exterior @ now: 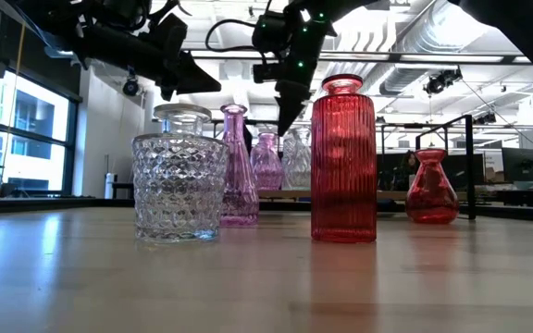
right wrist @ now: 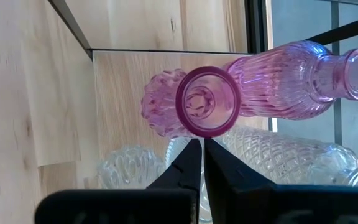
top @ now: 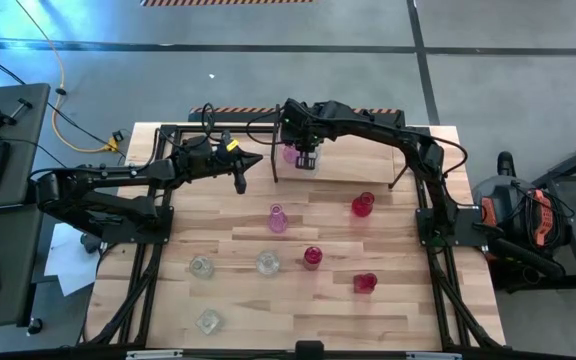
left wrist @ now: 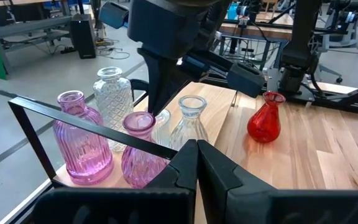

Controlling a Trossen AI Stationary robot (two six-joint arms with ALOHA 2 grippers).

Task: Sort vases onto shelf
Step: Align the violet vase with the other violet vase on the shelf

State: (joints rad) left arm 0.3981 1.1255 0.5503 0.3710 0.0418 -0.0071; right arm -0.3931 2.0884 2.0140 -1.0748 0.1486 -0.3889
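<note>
Vases on the table: three red, three clear, one pink; both tools closed, empty.

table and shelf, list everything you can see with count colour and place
pink vases on shelf: two, pale pink, one behind the other at the shelf's left end, upright
clear vases on shelf: at least three, clear cut glass, beside and behind the pink ones
shelf: one, thin black frame with light wood board, far middle of the table
pink vase on table: one, pale pink, centre
red vases on table: three, red/magenta, right half
clear vases on table: three, clear, front left
table: one, light wood
left gripper: shut, hovering left of the shelf
right gripper: shut, just above a pink vase's mouth at the shelf
</note>
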